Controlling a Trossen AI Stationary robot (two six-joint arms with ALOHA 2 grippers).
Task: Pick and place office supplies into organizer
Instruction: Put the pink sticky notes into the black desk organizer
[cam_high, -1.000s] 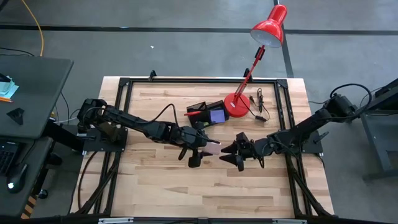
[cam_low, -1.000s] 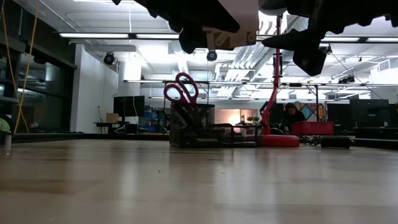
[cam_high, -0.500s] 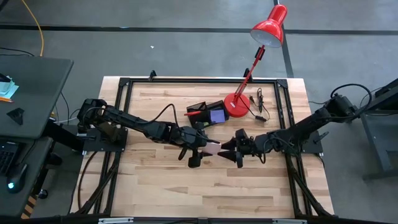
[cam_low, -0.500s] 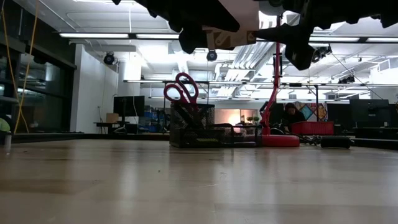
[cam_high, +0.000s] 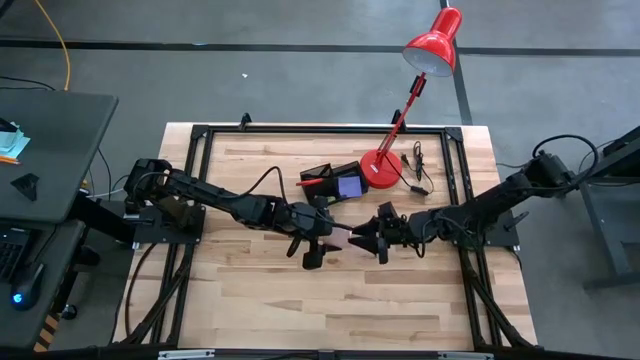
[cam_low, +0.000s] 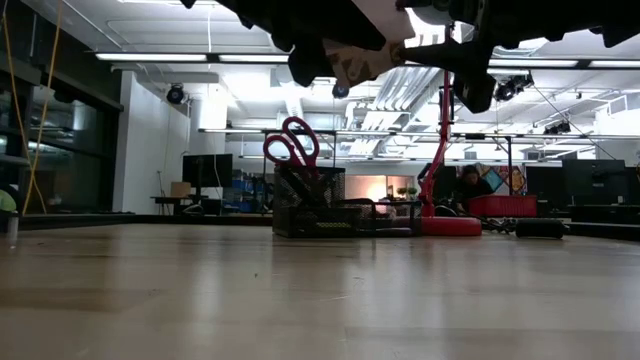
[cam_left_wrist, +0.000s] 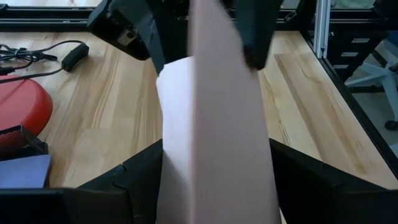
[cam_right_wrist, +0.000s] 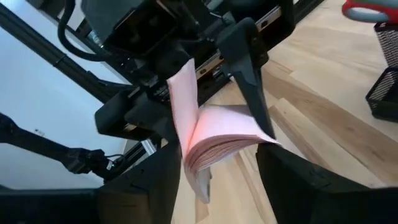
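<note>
Just in front of the organizer (cam_high: 335, 181), our left gripper (cam_high: 322, 243) grips the pink sticky-note pad (cam_high: 341, 239) while our right gripper (cam_high: 368, 240) closes around it, risking fanned pages tearing.

Sticky-note pad (cam_right_wrist: 214, 146): pink matt paper. Table (cam_high: 260, 300): pale smooth wood planks. Organizer (cam_low: 325, 205): black metal mesh. Lamp (cam_high: 432, 45): glossy red.

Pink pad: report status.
Left gripper shut on pink pad, above the table. Right gripper open around its free end. Organizer unobstructed.
</note>
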